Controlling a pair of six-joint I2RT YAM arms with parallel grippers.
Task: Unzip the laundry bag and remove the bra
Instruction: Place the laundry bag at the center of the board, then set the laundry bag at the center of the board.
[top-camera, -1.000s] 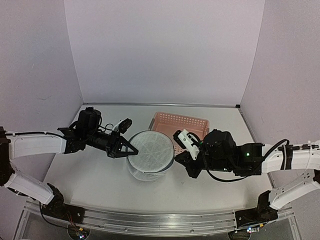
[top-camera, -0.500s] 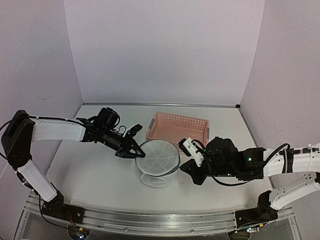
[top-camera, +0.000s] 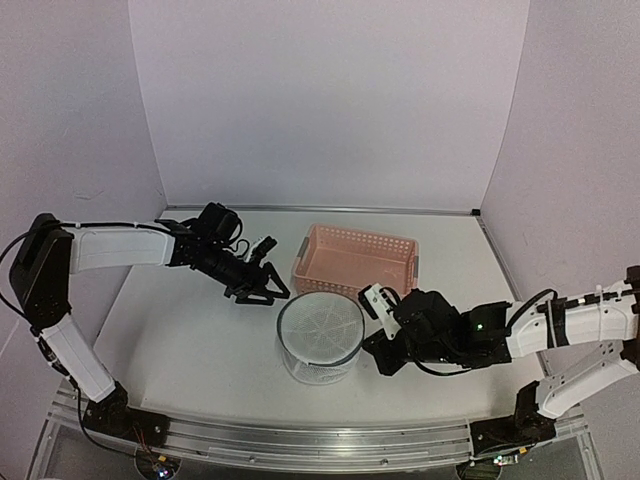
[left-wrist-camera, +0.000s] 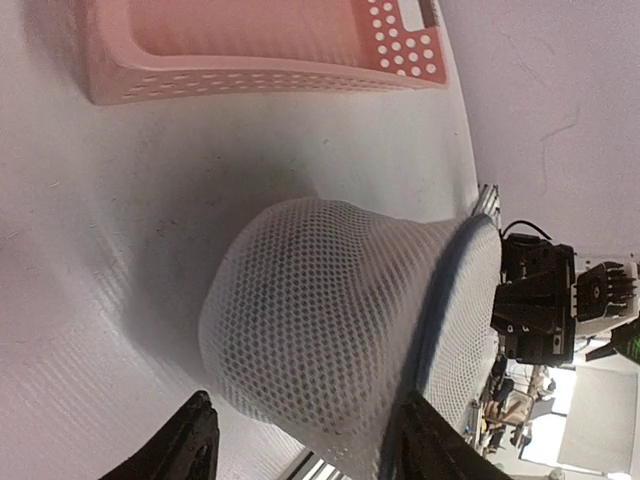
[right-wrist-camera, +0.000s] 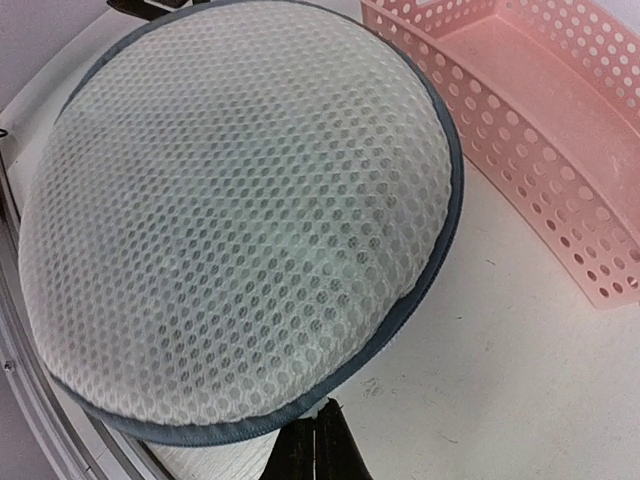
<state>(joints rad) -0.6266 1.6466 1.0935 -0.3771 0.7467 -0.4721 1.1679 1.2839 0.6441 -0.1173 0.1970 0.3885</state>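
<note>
Letting go is the big change: the left gripper was pinched at the upper-left rim of the laundry bag a moment ago. Now it's backed off, fingers spread and empty, just clear of the bag.

The bag slid a little toward the near edge of the counter and stands upright in front of the pink basket, round lid still on top.

The right gripper is closed tight, tips tucked under the lid's rim. Can't tell if it's got a zip tab or nothing.

No sign of the bra, so I'd guess it's still inside the mesh. Looks like a regrasp, with most of the job left.
</note>
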